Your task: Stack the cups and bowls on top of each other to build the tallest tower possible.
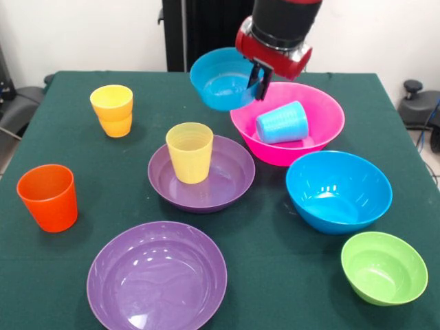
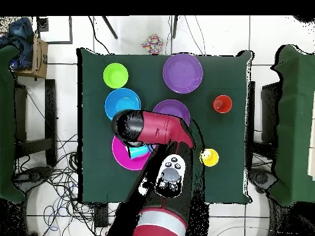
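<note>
1. A Sawyer arm's gripper [image 1: 260, 81] pinches the rim of a small blue bowl [image 1: 220, 79] and holds it tilted in the air above the table's far edge in the front view, just beside the pink bowl [image 1: 289, 124]

2. The tower looks barely begun: two amber-yellow cups [image 1: 113, 110] sit nested near the far left corner in the front view, and a pale yellow ribbed cup [image 1: 189, 152] stands upright inside one purple bowl [image 1: 201, 173] at mid-table

3. A light blue cup [image 1: 282, 122] lies on its side inside the pink bowl, so it is contained, not stacked

4. Standing alone on the green cloth: an orange cup [image 1: 48, 196] by the left edge, a second purple bowl [image 1: 157, 277] at the near edge, a big blue bowl [image 1: 338, 191] toward the right, and a green bowl [image 1: 383, 267] at the near right corner

5. Judging by this spread, most of the stacking is left, including placing the lifted bowl

6. The pieces are glossy, smooth plastic; the bowls are round and shallow, the cups tapered, which likely lets them nest readily

7. From overhead, the red arm [image 2: 157, 129] covers the held bowl and part of the pink bowl
</note>
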